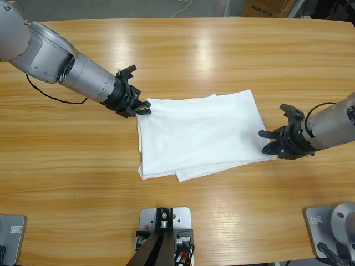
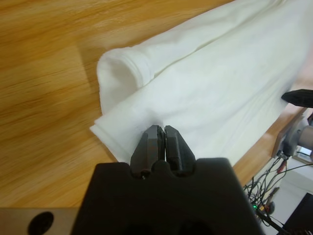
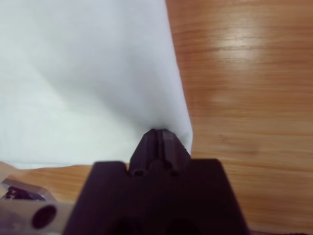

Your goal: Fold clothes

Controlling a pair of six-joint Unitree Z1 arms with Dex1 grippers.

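The T-shirt [image 1: 199, 136] lies folded mid-counter [image 1: 183, 50], its long axis running between the arms; the left gripper [image 1: 145, 107] pinches its upper-left corner, the right gripper [image 1: 267, 145] its lower-right corner — jaws closed on cloth, diagonally opposed.

A robotics lab: a long wooden surface [image 1: 183, 50], loose cables [image 2: 264, 188] beside it, and a cardboard box [image 1: 265, 8] behind.

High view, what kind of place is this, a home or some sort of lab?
Probably a robotics lab or test workspace, not a home. Two silver-grey robot arms, left claw and right claw, work a folded white cotton T-shirt on a long wooden table; loose cables hang beyond its edge.
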